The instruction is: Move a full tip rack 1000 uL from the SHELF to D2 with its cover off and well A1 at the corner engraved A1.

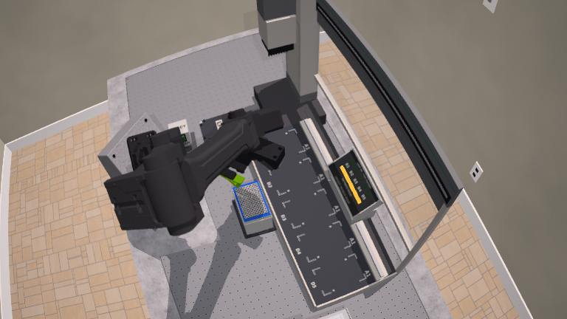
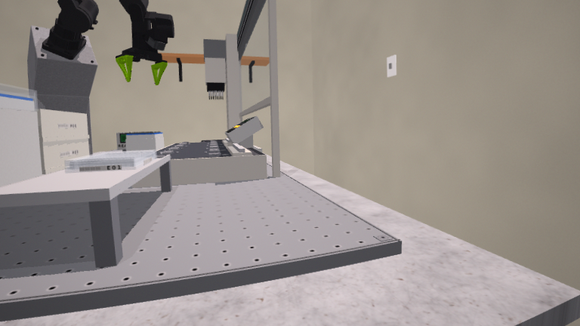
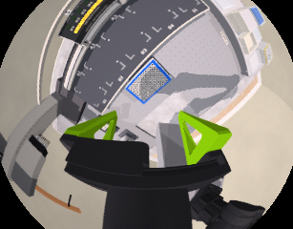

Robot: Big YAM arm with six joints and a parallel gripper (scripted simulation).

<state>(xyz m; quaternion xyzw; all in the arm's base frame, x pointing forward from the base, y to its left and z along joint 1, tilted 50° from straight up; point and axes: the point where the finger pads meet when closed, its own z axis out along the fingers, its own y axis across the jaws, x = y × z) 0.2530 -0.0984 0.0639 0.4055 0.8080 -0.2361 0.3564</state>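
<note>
A tip rack point(image 1: 249, 201) with a blue rim and a grey field of pale tips stands uncovered on a grey block beside the deck point(image 1: 322, 210), close to the D2 label point(image 1: 269, 184). It also shows in the wrist view point(image 3: 149, 80) and far back in the side view point(image 2: 140, 139). The bracketed position D2 point(image 1: 297, 169) holds nothing. My gripper point(image 2: 140, 70) hangs high above the table, open and empty. In the top view only one green finger point(image 1: 235, 179) shows under the arm, just beyond the rack's far end. In the wrist view the fingers frame the rack from well above.
The shelf point(image 2: 81, 183) at the left carries a lidded plate marked E01 point(image 2: 109, 161), two stacked pale blocks point(image 2: 63, 139) and a covered rack point(image 2: 14, 134) at the frame edge. The pipetting head point(image 2: 214, 70) hangs from the gantry over the deck's far end. The READY key point(image 1: 177, 125) stands near the arm's base.
</note>
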